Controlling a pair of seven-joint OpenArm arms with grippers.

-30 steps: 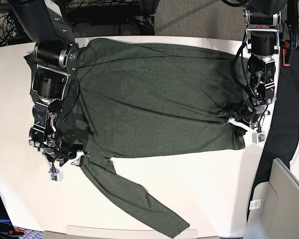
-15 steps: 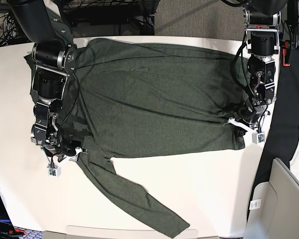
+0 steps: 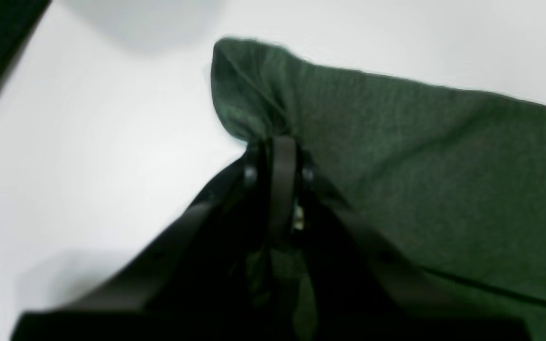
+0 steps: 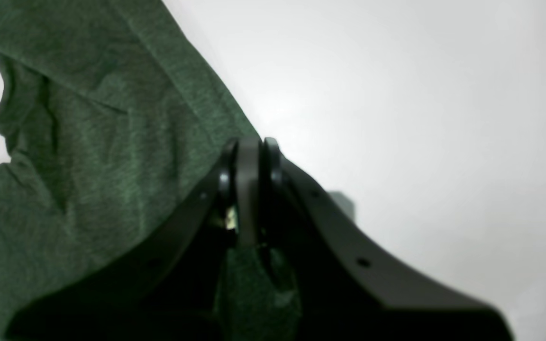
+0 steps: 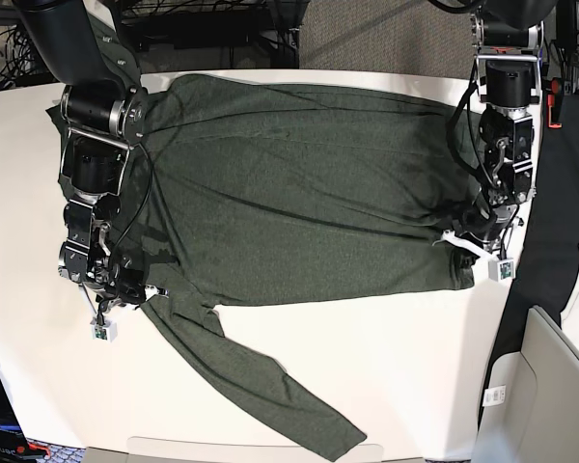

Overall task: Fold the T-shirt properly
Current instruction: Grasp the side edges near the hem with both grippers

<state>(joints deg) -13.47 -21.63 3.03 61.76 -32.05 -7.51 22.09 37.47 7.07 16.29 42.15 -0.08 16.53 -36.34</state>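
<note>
The dark olive T-shirt [image 5: 289, 193] lies spread flat across the white table [image 5: 386, 357], with one long sleeve trailing to the near edge. On the base view's right, my left gripper [image 5: 460, 239] is shut on the shirt's hem corner. The left wrist view shows that gripper [image 3: 277, 142] pinching a bunched fold of the shirt [image 3: 420, 166]. My right gripper [image 5: 143, 292] sits on the base view's left, where the near sleeve meets the body. In the right wrist view its jaws [image 4: 249, 144] are together at the shirt's edge [image 4: 88, 166], with green fabric caught between the fingers.
A black cloth [image 5: 560, 183] hangs past the table's right edge. A grey box [image 5: 540, 395] stands at the lower right. Cables and dark frames run behind the table's far edge.
My right gripper slid in to the shirt at the base of the near sleeve and shut on the fabric. The left gripper kept its hold and place.
</note>
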